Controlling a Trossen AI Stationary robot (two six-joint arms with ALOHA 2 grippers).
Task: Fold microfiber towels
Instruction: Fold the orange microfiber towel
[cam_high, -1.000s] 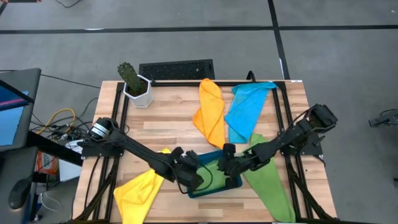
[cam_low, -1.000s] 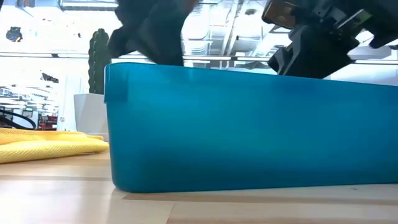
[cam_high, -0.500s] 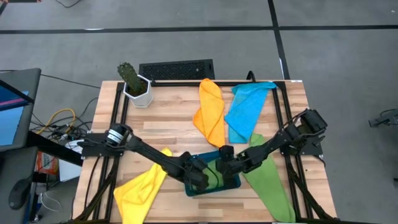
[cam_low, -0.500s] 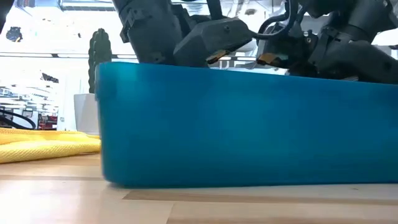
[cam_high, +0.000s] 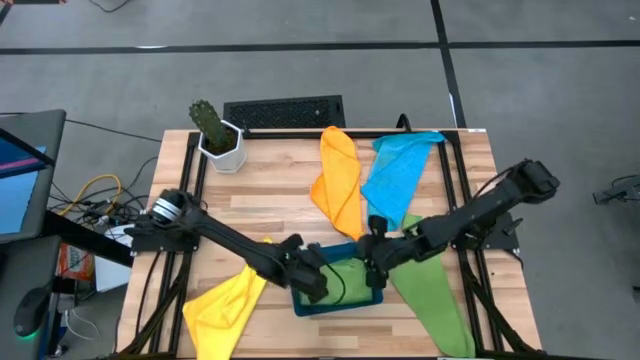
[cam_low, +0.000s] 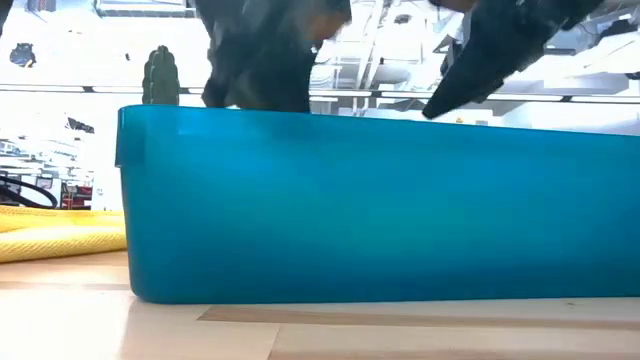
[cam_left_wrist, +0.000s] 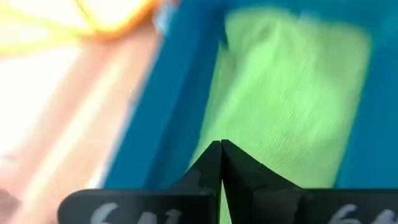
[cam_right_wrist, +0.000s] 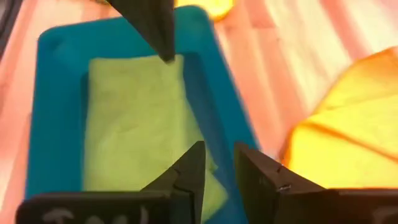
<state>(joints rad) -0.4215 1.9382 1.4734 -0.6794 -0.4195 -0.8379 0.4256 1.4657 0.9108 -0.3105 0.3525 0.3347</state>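
One folded green towel (cam_right_wrist: 140, 124) lies flat in the rigid teal tray (cam_right_wrist: 53, 112); left gripper (cam_left_wrist: 221, 163) closed empty, right gripper (cam_right_wrist: 217, 163) slightly parted, empty.

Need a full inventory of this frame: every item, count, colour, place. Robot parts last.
green towel in tray: 1, light green, folded flat inside the tray
tray: 1, dark teal, table's near edge, centre
green towel on table: 1, green, right of the tray, running to the near edge
orange towel: 1, orange, centre, far half
blue towel: 1, sky-blue, right of the orange one
yellow towel: 1, yellow, near left corner
cactus: 1, green in a white pot, far left corner
keyboard: 1, black, at the far edge
table: 1, light wood
left pincer: shut, over the tray's left side
right pincer: partly open, empty, over the tray's right rim
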